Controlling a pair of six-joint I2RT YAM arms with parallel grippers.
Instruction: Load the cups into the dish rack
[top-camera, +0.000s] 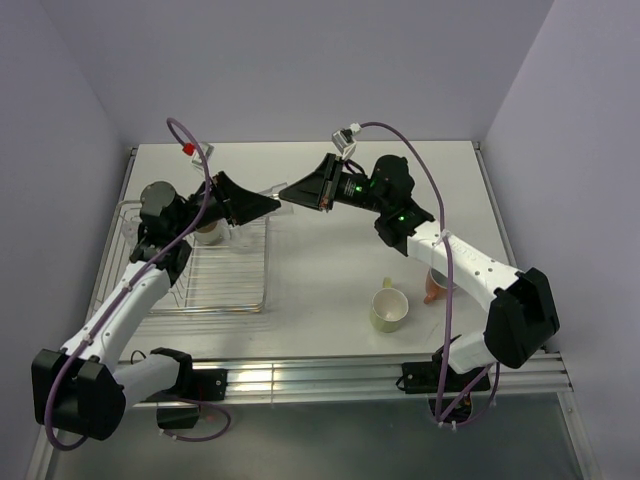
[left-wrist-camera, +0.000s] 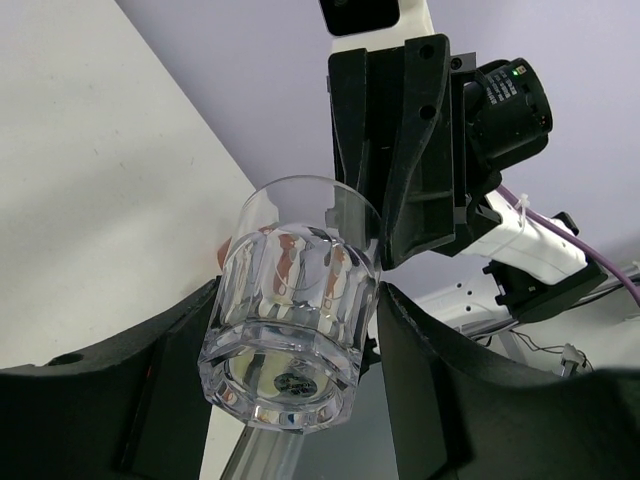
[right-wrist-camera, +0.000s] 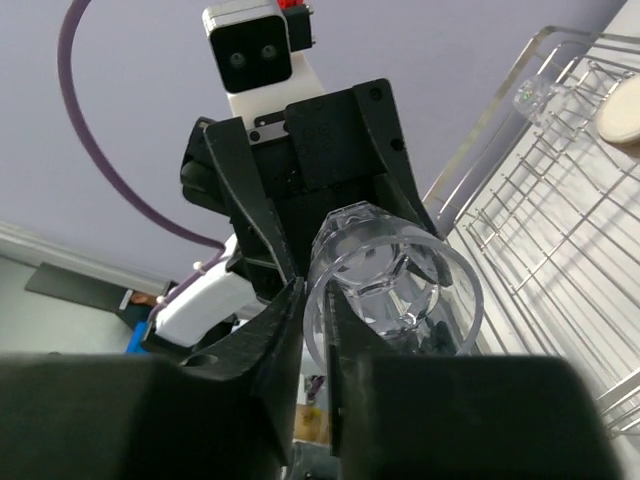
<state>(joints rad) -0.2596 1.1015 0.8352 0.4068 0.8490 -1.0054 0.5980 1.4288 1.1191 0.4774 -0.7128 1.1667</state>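
Observation:
A clear glass tumbler (left-wrist-camera: 295, 310) hangs in the air between both grippers, over the table right of the dish rack (top-camera: 215, 285). My left gripper (left-wrist-camera: 300, 305) is shut on its faceted base. My right gripper (right-wrist-camera: 318, 300) straddles the rim of the tumbler (right-wrist-camera: 400, 270), one finger inside and one outside, with a thin gap showing beside the glass wall. In the rack stand a brown-and-cream cup (top-camera: 209, 232) and another clear tumbler (right-wrist-camera: 530, 95). A pale yellow-green mug (top-camera: 389, 308) and a salmon-orange mug (top-camera: 436, 287) sit on the table under the right arm.
The two grippers meet tip to tip at the rack's far right corner. The right arm's forearm crosses above the salmon-orange mug. Purple cables loop above both arms, and walls close in the table at the back and sides.

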